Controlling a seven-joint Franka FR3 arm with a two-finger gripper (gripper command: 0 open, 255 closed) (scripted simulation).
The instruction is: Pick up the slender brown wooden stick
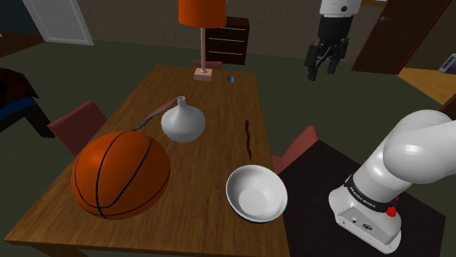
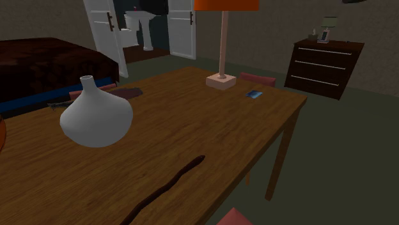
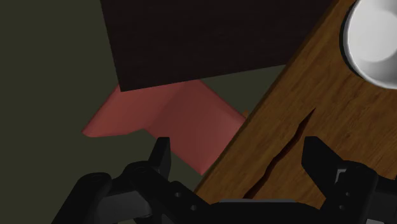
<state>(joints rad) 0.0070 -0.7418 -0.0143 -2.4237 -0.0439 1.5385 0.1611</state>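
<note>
We see the tool (image 1: 322, 71) raised well clear of the worktop (image 1: 219, 102), its fingers spread apart with nothing between them. The slender dark brown stick (image 1: 248, 139) lies flat near the worktop's edge, apart from the white vase (image 1: 182, 121) and the white bowl (image 1: 256, 193), close to a red chair (image 3: 172, 114)

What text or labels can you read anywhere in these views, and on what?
White lettering on the black band low on the arm: too small to read.
Blue card on the table: no legible print.
No other text can be made out.
</note>
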